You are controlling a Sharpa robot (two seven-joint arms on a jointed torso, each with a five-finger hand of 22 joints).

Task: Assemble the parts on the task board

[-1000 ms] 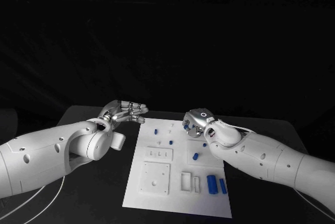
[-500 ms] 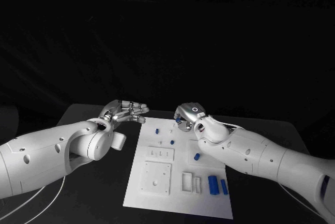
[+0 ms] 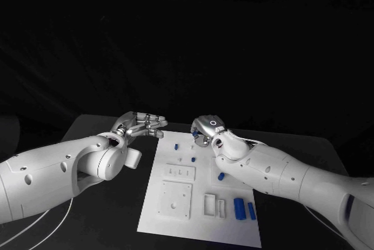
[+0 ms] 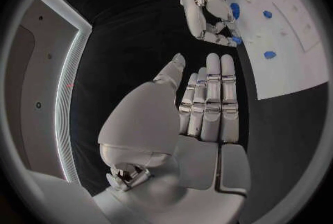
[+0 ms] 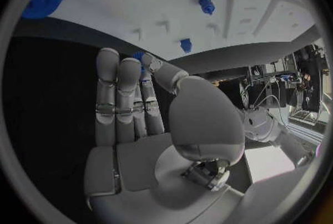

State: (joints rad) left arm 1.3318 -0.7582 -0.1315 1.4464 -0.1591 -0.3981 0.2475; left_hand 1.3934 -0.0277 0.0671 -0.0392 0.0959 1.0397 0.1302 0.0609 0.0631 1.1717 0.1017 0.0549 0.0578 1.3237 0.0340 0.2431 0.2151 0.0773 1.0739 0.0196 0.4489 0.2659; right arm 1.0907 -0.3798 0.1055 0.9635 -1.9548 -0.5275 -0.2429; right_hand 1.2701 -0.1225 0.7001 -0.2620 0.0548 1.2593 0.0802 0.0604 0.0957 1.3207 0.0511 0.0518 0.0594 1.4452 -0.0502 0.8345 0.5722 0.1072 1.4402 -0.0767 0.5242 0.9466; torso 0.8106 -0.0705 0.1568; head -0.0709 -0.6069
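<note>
Task board [image 3: 199, 228] lies flat on the desk [image 3: 93, 126], its far edge right under the right hand [image 3: 209, 132]. That hand's fingers [image 5: 114, 85] lie side by side, thumb folded in against them, and a small blue part [image 5: 141, 56] sits at the tips. Reads as a pinch, though the contact itself is mostly hidden. Left hand [image 3: 142, 125] hovers over the desk just beside the board's far left corner, fingers [image 4: 211, 96] straight and pressed together, thumb apart, holding nothing. Loose blue parts [image 3: 176, 147] lie on the board just below the right fingertips; two blue cylinders [image 3: 238, 205] are well away, at the near end by the white socket blocks [image 3: 173, 198]. My read: step in hand is carry and seat. Confirm the pinch is secure before travelling, because a part this small will twist between the tips. Keep it upright, line it up over its socket, and press straight down. Can't tell which socket it fits. The left hand could press on the board's edge so the board doesn't slide during insertion.
</note>
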